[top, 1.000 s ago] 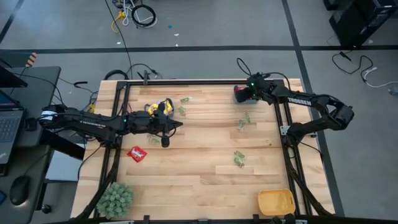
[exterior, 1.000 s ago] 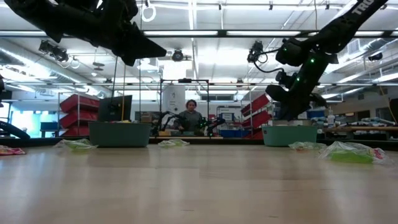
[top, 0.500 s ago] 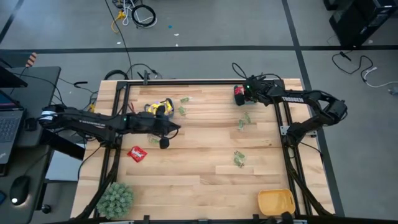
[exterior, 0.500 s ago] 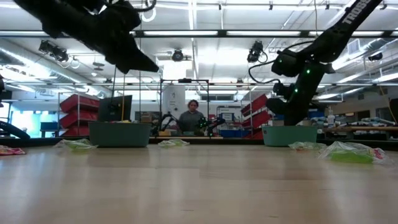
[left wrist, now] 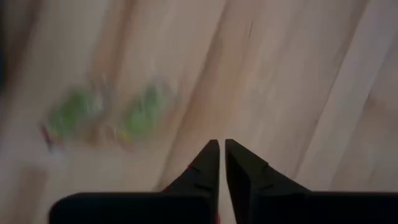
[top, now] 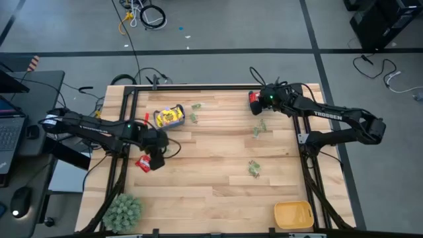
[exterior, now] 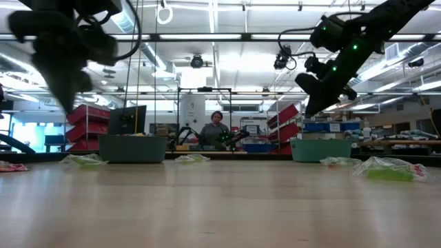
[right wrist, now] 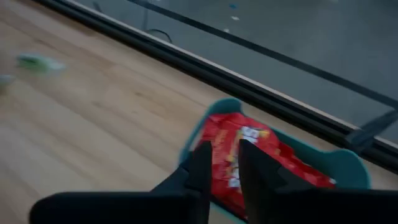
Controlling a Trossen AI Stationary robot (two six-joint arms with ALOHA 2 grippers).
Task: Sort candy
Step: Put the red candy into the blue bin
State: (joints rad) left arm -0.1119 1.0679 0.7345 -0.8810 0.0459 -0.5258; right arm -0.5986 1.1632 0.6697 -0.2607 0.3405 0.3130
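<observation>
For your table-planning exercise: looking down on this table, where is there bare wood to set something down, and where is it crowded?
Bare wood runs along the near edge between the fuzzy plant and the orange bin, and across the middle, left of the green candy. The far edge is crowded: a bin of yellow candy, a bin of red candy, and scattered green packets.
</observation>
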